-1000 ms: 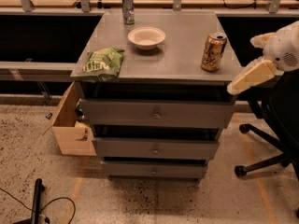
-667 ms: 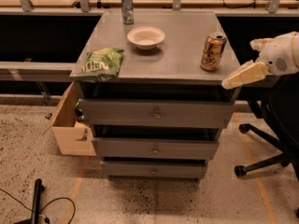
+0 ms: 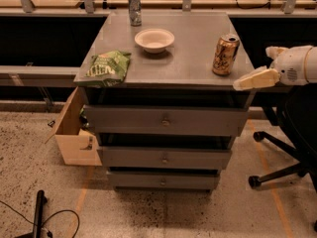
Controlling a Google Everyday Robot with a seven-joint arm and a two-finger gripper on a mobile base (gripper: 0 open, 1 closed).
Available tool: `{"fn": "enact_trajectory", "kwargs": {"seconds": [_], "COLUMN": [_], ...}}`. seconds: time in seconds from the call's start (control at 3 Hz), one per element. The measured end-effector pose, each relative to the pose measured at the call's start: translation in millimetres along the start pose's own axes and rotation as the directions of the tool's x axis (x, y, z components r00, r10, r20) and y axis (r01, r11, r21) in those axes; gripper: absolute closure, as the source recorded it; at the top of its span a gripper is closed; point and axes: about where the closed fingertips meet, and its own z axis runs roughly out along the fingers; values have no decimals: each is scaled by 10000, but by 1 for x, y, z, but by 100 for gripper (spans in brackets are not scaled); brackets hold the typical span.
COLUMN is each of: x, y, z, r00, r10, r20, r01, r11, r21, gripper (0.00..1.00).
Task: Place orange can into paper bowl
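Note:
The orange can (image 3: 225, 54) stands upright near the right front corner of the grey cabinet top (image 3: 193, 63). The paper bowl (image 3: 154, 39) sits empty, upright, to the can's left and a little farther back. My gripper (image 3: 252, 67) comes in from the right edge on a white arm. It is just right of the can and apart from it. Its cream lower finger (image 3: 256, 79) points left at the cabinet's corner, level with the can's base. The fingers stand apart and hold nothing.
A slim silver-grey can (image 3: 134, 7) stands at the back left of the top. A green chip bag (image 3: 107, 68) lies at the front left edge. Below are partly open drawers (image 3: 165, 120), a cardboard box (image 3: 74, 130) at left, and an office chair (image 3: 292, 133) at right.
The gripper has moved down and to the left, closer to the can's right side. The can, the bowl and the bag have not moved.

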Motion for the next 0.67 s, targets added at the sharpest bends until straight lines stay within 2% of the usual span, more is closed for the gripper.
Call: {"fn": "enact_trajectory", "kwargs": {"seconds": [0.67], "x": [-26], "y": [-9], "z": [41], "r00": [9935], "r10": [398], "r20": [1071], "r01": [-377], "r11": [9990], "r21": [-220], "gripper": [0]}}
